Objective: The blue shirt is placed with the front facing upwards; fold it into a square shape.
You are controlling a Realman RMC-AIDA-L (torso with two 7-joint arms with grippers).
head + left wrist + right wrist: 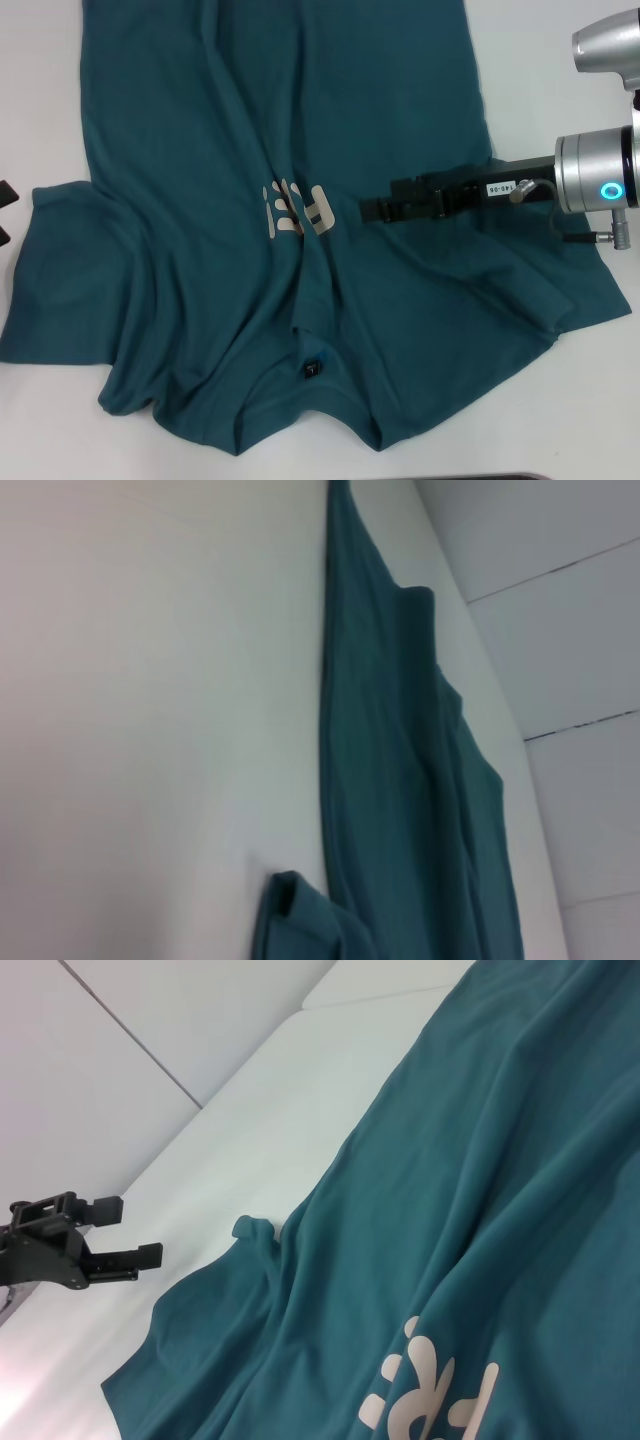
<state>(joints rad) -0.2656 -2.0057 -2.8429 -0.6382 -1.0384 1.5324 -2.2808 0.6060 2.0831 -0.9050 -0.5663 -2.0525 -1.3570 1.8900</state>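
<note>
The blue shirt [250,200] is spread across the white table [560,80] with its lettering [298,210] facing up and its collar, marked by a small black tag [314,369], at the near edge; the cloth is rumpled with long creases and no clean fold can be made out, so the folding is judged to be at an early stage. The right gripper [375,209] is held low over the chest of the shirt, just beside the lettering and inboard of the right sleeve [570,290], with its black fingers pointing toward the middle of the garment; whether those fingers are spread or pressed together, or whether any cloth is pinched between them, cannot be told from these views. The left gripper [130,1228] is seen from the right wrist camera off the cloth, near the left sleeve [60,290], and its two prongs appear spread with nothing between them. The next move is judged to call for a firm hold on one side of the garment, so that a sleeve and its flank can be carried over toward the middle. The creases would best be smoothed first, since a fold laid over bunched cloth is unlikely to give a square outline.
</note>
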